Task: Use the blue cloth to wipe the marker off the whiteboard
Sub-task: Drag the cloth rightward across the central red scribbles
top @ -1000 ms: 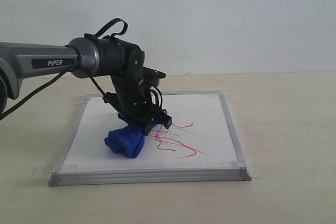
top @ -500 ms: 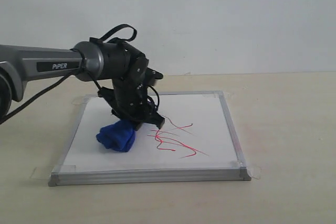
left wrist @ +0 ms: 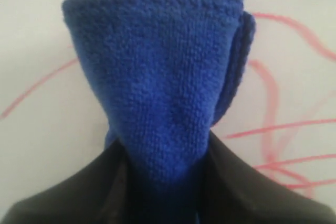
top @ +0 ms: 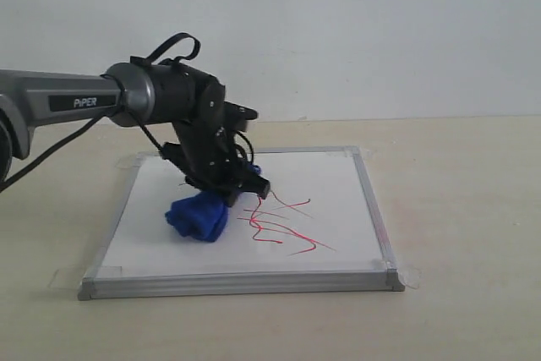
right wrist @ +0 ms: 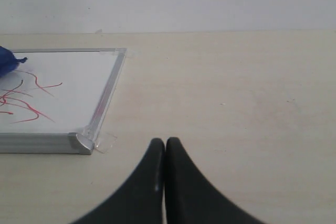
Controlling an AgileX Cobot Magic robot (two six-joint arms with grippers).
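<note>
Rubbing has carried the bunched royal-blue microfibre cloth point(top: 197, 217), clamped in the left gripper point(top: 239, 188), away from and back to the edge of the red scribbled marker lines point(top: 279, 227) on the silver-framed whiteboard point(top: 330, 179). The lines look undiminished, so wiping has barely begun. The right gripper point(right wrist: 165, 148) sits closed and empty over the counter point(right wrist: 236, 103).

Open table point(top: 465, 209) beside the whiteboard point(top: 338, 175) — left arm point(top: 84, 103) overhangs its left half.
</note>
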